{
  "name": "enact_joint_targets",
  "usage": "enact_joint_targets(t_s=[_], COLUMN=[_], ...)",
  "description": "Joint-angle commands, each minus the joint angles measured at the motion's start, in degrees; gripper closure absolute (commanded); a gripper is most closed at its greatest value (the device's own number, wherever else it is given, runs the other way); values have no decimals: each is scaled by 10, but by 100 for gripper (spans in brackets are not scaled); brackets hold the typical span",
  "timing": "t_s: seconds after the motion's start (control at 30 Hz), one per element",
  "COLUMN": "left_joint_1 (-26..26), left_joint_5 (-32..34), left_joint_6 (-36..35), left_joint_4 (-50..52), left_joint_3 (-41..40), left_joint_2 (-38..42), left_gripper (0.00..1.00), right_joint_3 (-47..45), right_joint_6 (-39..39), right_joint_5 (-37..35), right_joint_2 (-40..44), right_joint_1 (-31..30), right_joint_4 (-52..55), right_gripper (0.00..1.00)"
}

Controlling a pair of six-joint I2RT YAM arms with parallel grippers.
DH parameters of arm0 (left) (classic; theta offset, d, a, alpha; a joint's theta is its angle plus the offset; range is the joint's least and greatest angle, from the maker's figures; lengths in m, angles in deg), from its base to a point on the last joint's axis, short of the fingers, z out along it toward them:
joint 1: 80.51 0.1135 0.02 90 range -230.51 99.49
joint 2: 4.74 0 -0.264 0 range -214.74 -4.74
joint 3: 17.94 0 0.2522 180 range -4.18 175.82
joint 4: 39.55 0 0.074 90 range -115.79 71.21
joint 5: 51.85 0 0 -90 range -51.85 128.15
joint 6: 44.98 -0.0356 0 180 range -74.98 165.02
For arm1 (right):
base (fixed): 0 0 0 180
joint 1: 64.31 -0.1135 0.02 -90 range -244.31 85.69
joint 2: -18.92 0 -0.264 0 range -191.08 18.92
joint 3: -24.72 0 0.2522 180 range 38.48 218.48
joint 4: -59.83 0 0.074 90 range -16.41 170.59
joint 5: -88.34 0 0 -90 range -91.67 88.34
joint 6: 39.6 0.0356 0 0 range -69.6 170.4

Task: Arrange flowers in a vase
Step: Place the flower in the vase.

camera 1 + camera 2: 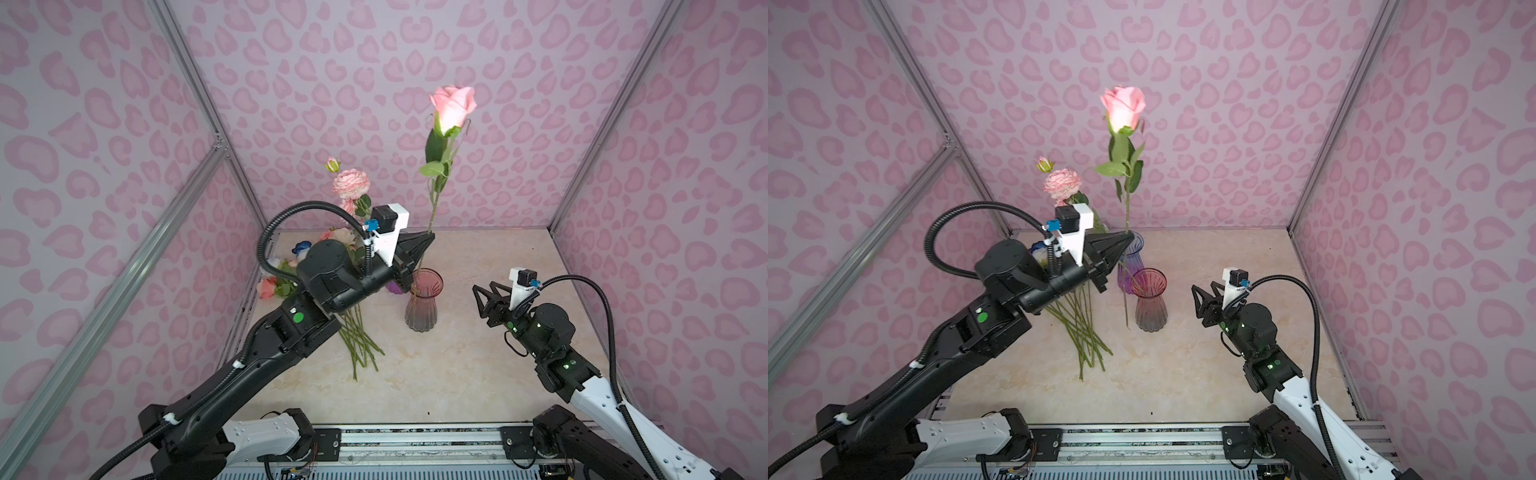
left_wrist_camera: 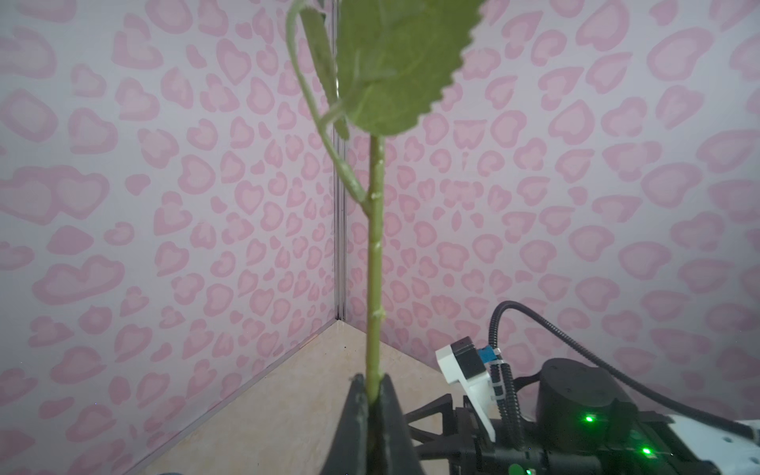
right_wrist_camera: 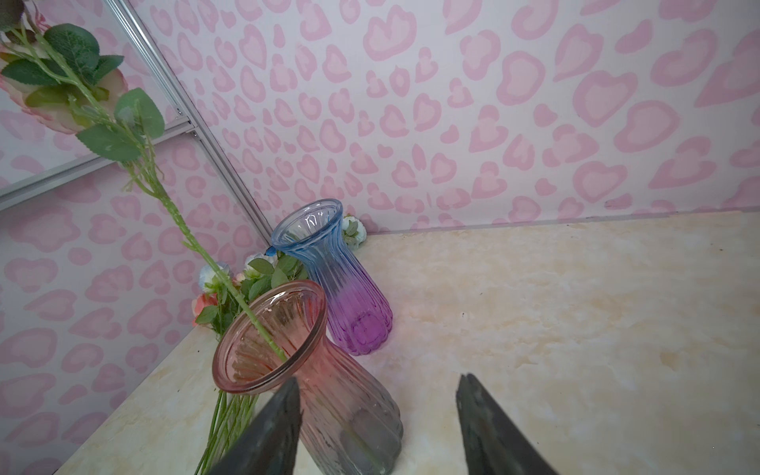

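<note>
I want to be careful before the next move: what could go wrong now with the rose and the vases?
1. The left gripper holds the rose by its stem, near the pink vase; the stem could push the rim and tip it, because the right gripper stands open, apart from it.
2. A falling vase could hit the blue vase close by.

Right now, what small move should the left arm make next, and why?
Probably move the left gripper to bring the stem's end over the pink vase: it is shut on the rose stem, whose end is still beside the pink vase in the top right view; releasing now might drop it outside.
</note>
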Motion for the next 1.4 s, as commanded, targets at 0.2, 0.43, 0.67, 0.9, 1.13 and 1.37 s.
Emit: enact_joint_targets(t_s=[0.2,0.43,0.67,0.9,1.13,1.37], left_joint_1=[-13,-12,9,18,19,15], left_joint_5=[55,79,113,111,140,173], left_joint_6=[-103,-169,-179,-158,-113,-65], left_joint_4=[-262,-238,-303,-315,-334,-283], left_joint_3=[-3,42,-8,3,-98,-141], left_joint_2=[-108,-135,-178,-214,-186,-156], left_gripper=[97,97,97,97,97,86], right_joint_3=[-8,-18,-20,-22,-26,-26], right_joint_6=[-8,-10,-8,-11,-11,-6], right_joint_5=[-8,-7,8,9,9,15], right_joint_2=[-2,-1,-8,-7,0,-8], right_joint_1=[1,4,9,11,14,15], right_joint_4=[-3,-11,-15,-7,-5,-11], right_gripper=[38,38,38,38,37,37])
